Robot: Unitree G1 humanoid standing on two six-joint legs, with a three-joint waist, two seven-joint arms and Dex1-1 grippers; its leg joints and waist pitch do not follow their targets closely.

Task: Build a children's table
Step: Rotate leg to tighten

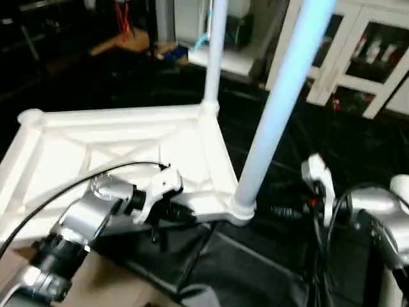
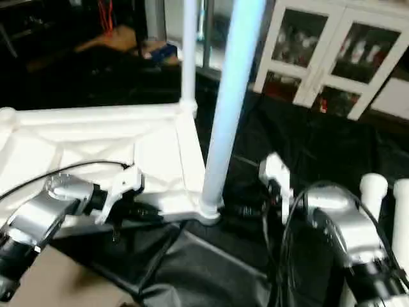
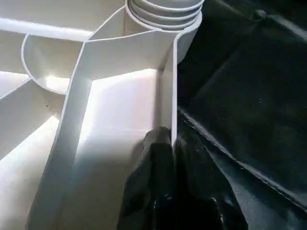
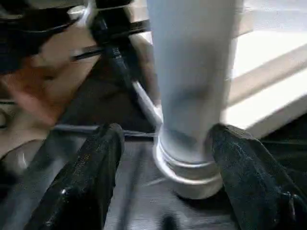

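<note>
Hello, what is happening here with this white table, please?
A robot is building a small table. The tabletop lies underside up on black cloth. Two legs stand in corner sockets: a near leg and a far leg. The left tool is shut on the tabletop's edge wall, beside the near leg's socket. The right tool is open, one finger on each side of the near leg's base, not gripping it. More legs wait at the right.

tabletop: upturned white ribbed plastic tabletop (image 1: 128,137), smooth, faint sheen on its ribs
leg: long white plastic tube leg (image 1: 281,102), smooth, glossy, ringed foot between the right jaws
cloth: black cloth (image 3: 249,96) beside the left jaws, matt, creased
forearms: brushed silver metal forearms (image 1: 86,220), satin shine
fingers: black fingers (image 4: 81,182), slightly glossy
</note>
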